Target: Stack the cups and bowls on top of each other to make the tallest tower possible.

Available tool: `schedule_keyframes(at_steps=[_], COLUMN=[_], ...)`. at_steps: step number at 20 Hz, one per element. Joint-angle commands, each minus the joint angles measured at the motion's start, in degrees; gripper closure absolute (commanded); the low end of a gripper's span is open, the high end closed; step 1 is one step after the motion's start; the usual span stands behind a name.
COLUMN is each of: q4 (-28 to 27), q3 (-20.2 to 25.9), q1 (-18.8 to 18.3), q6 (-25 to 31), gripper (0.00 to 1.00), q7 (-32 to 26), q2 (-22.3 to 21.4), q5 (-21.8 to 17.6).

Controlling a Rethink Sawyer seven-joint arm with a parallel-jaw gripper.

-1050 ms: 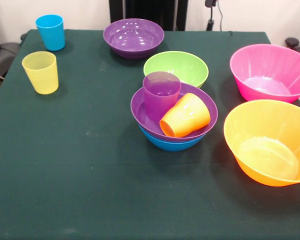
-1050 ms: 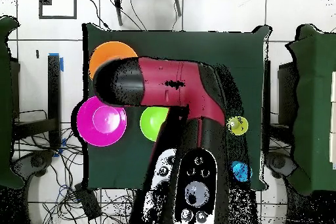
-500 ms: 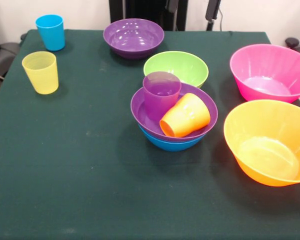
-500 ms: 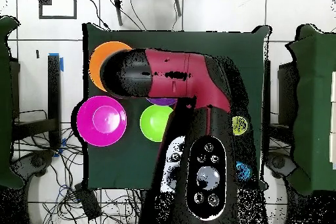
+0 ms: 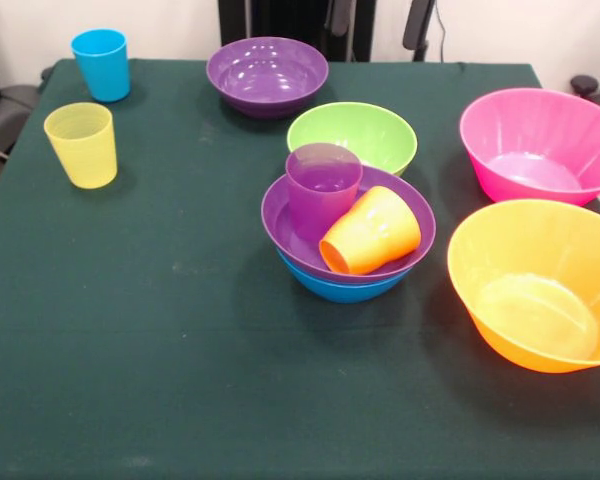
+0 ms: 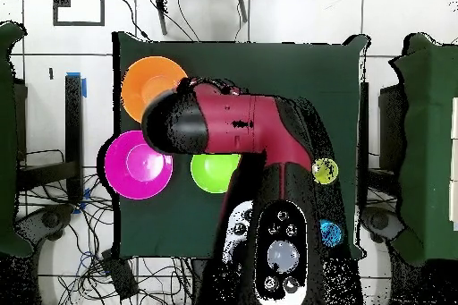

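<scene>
The tower stands mid-table: a blue bowl (image 5: 345, 288) with a purple bowl (image 5: 405, 215) nested in it. Inside that bowl a purple cup (image 5: 323, 188) stands upright and an orange cup (image 5: 372, 232) lies on its side. Loose bowls are a second purple one (image 5: 267, 75), green (image 5: 352, 135), pink (image 5: 540, 145) and orange (image 5: 535, 285). A blue cup (image 5: 100, 62) and a yellow cup (image 5: 80, 143) stand at the far left. Only the two dark tips of my gripper (image 5: 377, 18) show at the top edge. They are spread apart, empty, high behind the green bowl.
From above, the red arm (image 6: 241, 127) covers the table's middle and hides the tower. The orange bowl (image 6: 148, 82), pink bowl (image 6: 136, 165), green bowl (image 6: 213, 172), yellow cup (image 6: 325, 172) and blue cup (image 6: 330, 232) show around it on the green cloth (image 6: 304, 69).
Two dark fingertips have come down into the front view's top edge, where one second ago almost nothing showed. From above, the arm has shifted and uncovered more of the orange bowl. No cup or bowl moved.
</scene>
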Motion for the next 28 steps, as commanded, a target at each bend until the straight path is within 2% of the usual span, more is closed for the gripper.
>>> schedule_keyframes(at_steps=[1, 3, 11, 16, 23, 28], q4=[9.95, 11.65, 17.97, 20.77, 21.23, 23.99], q3=[6.34, 6.27, 1.16, 0.46, 0.61, -2.94], q1=[-1.28, -1.26, 2.17, 2.02, 1.17, 2.59], q6=[-8.16, -10.35, -19.04, -24.28, -28.75, -36.09], gripper=[0.0, 0.0, 0.0, 0.0, 0.0, 0.0], q7=[-3.71, -2.17, 3.56, 4.31, 4.28, 5.38], q2=[1.28, 1.12, 1.79, 1.42, 2.55, 3.84], q5=[-5.43, -5.92, -9.8, -11.03, -11.56, -12.97])
